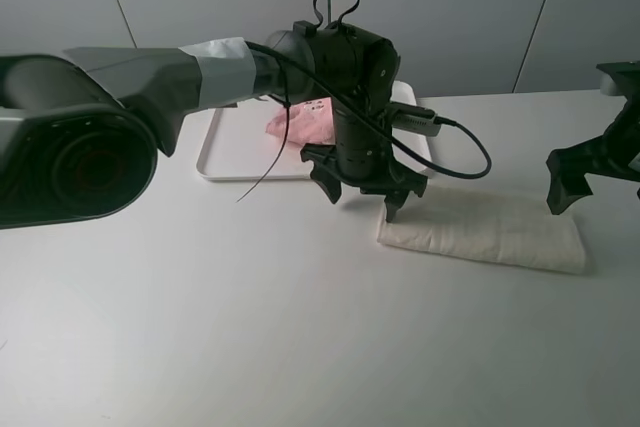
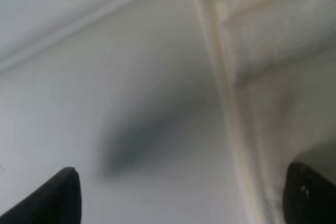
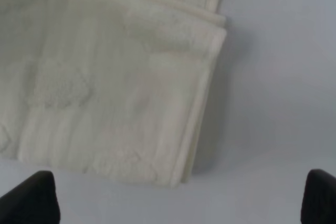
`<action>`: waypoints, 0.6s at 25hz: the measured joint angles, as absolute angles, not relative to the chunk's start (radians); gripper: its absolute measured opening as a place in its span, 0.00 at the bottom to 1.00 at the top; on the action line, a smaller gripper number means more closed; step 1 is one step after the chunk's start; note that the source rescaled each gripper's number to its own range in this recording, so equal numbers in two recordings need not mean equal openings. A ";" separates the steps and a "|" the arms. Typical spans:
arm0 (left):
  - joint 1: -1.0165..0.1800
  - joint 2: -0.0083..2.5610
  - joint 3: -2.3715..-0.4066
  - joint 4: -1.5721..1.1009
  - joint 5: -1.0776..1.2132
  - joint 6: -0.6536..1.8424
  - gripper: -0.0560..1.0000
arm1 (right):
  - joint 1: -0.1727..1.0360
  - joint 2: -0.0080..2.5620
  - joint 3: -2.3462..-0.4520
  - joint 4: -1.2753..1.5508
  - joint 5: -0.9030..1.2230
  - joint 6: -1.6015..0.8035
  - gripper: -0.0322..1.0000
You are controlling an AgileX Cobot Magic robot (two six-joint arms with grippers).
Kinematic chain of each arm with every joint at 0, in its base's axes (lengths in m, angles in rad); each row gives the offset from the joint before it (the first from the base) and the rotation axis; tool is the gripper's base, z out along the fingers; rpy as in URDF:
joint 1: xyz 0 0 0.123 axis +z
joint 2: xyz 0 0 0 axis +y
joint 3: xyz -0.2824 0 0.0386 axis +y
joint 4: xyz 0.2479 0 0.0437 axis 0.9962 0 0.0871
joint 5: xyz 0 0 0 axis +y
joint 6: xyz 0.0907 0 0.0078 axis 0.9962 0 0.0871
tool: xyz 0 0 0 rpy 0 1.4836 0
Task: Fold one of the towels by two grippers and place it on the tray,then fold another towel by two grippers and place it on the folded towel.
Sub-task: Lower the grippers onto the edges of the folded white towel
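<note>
A cream towel (image 1: 490,232), folded into a long strip, lies on the white table right of centre. A pink towel (image 1: 305,122) lies on the white tray (image 1: 215,147) at the back, partly hidden by my left arm. My left gripper (image 1: 360,197) is open and empty just above the strip's left end; the left wrist view shows the towel's edge (image 2: 273,77) near one fingertip (image 2: 310,192). My right gripper (image 1: 598,182) is open and empty above the strip's right end; the right wrist view shows the towel's corner (image 3: 105,77) between the jaws.
A black cable (image 1: 470,152) loops from my left wrist over the table behind the cream towel. A thin cable end (image 1: 265,177) hangs down in front of the tray. The grey wall stands behind the table.
</note>
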State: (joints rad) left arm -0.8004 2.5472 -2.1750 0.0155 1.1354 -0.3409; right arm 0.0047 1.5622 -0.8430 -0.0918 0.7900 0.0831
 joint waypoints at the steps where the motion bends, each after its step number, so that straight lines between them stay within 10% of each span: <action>1: -0.803 2.547 -2.175 0.020 1.133 -0.348 0.99 | 0.005 1.562 -0.843 -0.092 0.790 0.083 1.00; 15: -0.804 2.560 -2.177 0.064 1.135 -0.362 0.99 | 0.005 1.562 -0.843 -0.088 0.817 0.083 1.00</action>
